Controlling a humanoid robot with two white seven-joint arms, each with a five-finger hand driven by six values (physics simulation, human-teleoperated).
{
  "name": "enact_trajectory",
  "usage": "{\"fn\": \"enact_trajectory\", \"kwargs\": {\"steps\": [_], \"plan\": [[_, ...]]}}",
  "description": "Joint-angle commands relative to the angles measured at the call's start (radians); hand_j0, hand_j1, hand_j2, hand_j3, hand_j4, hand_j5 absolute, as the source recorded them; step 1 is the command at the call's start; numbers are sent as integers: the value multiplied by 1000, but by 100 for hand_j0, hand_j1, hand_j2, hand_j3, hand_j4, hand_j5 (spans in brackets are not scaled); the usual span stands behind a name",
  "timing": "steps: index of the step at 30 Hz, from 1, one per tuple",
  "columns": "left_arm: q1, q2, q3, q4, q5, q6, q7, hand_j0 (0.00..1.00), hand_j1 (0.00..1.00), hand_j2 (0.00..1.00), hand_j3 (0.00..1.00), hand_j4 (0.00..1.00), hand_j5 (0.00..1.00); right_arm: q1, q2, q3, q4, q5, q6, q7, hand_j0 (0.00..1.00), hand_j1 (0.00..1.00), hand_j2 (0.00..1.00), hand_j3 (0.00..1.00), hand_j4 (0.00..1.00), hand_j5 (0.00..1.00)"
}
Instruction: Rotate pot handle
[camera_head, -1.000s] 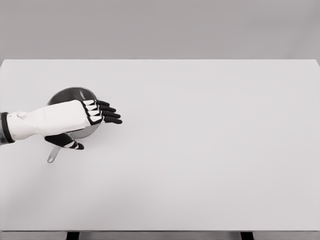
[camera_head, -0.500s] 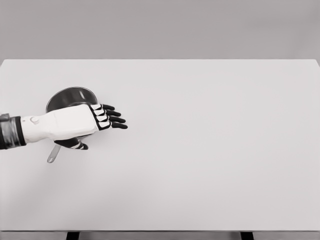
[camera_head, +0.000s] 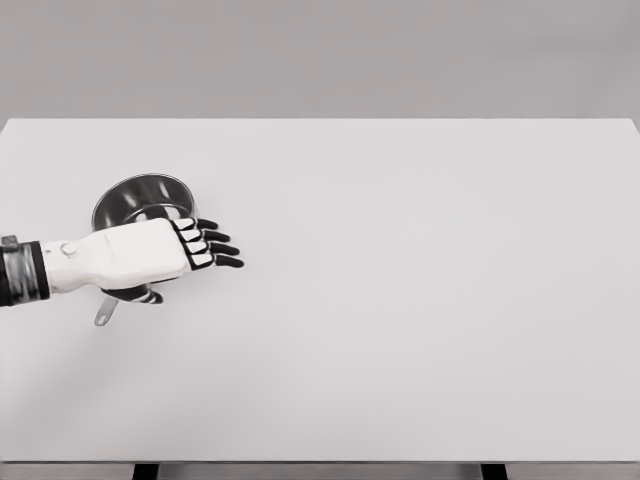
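the pot (camera_head: 140, 197), a shiny metal vessel, stands on the white table (camera_head: 420, 300) near its left edge. the pot handle (camera_head: 104, 312) projects toward the lower left, and only its tip shows below the forearm. the left robot hand (camera_head: 165, 250) lies across the near side of the pot, fingers (camera_head: 215, 249) extended and spread toward the right, thumb tucked beneath the palm. whether the thumb touches the handle cannot be determined.
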Motion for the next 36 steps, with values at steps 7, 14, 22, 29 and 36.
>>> {"fn": "enact_trajectory", "kwargs": {"steps": [7, 14, 22, 29, 36], "plan": [[9, 9, 10, 1, -38, 2, 0, 100, 100, 100, 100, 100, 100, 0, 0, 0, 0, 0, 1, 0, 100, 100, 100, 100, 100, 100], [32, 24, 30, 1, -46, 2, 0, 100, 100, 100, 100, 100, 100, 0, 0, 0, 0, 0, 1, 0, 100, 100, 100, 100, 100, 100], [46, 38, 45, 2, -55, 2, 0, 100, 100, 100, 100, 100, 100, 0, 0, 0, 0, 0, 1, 0, 100, 100, 100, 100, 100, 100], [60, 59, 54, 2, -55, 2, 0, 100, 100, 100, 100, 100, 100, 0, 0, 0, 0, 0, -1, 0, 100, 100, 100, 100, 100, 100], [74, 73, 80, 7, -55, 2, -1, 100, 100, 100, 100, 100, 100, 0, 0, 0, 0, 0, 1, 0, 100, 100, 100, 100, 100, 100]]}}
